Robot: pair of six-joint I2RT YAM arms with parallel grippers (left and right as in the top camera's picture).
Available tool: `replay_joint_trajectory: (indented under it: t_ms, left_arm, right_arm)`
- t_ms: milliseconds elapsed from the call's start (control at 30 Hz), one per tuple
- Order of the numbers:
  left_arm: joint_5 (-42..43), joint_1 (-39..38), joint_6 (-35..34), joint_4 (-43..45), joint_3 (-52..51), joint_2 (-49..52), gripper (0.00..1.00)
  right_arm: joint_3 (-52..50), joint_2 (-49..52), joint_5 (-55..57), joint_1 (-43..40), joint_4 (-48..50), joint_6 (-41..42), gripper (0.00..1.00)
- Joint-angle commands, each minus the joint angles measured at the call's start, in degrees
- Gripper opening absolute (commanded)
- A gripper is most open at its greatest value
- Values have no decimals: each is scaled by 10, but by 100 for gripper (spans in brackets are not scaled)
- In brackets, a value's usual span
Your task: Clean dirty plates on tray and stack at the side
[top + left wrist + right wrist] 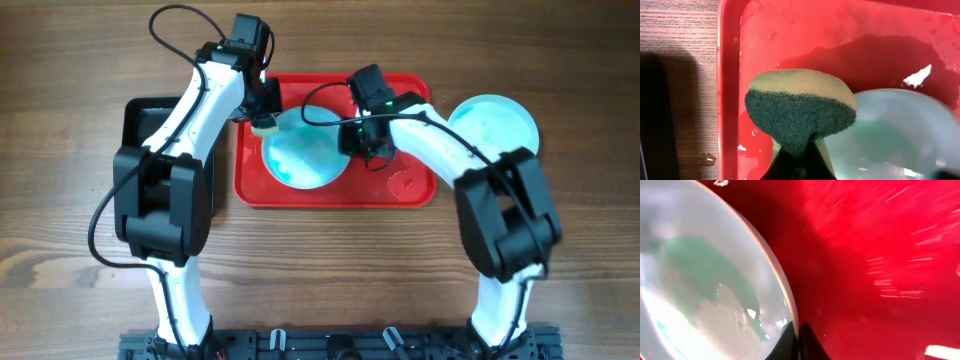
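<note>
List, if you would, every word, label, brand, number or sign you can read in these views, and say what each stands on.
No readable text in any view.
Pale patch on the red tray: too small and blurred to tell a mark from glare.
Plate on the tray, plate on the table, sponge: no lettering visible.

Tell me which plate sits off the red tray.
The plate on the wooden table, just right of the tray. The other plate lies inside the tray, beside the sponge.
</note>
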Motion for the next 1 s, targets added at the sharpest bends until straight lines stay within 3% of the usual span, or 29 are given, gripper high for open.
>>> replay_joint_trajectory:
  t_ms: [0, 233, 567, 733, 967]
  left_arm:
    - [-11, 3, -5, -1, 9, -19, 4]
    - [-11, 3, -5, -1, 9, -19, 4]
    - [-11, 3, -5, 2, 0, -18, 4]
    - [-11, 3, -5, 2, 0, -18, 4]
    - [-11, 3, -5, 3, 0, -18, 4]
  right_arm:
    - [0, -92, 189, -5, -16, -58, 4]
    - [0, -163, 449, 17, -49, -122, 4]
    - [0, -171, 810, 166, -49, -156, 4]
    - [0, -171, 890, 217, -48, -160, 4]
    - [0, -171, 903, 226, -48, -191, 4]
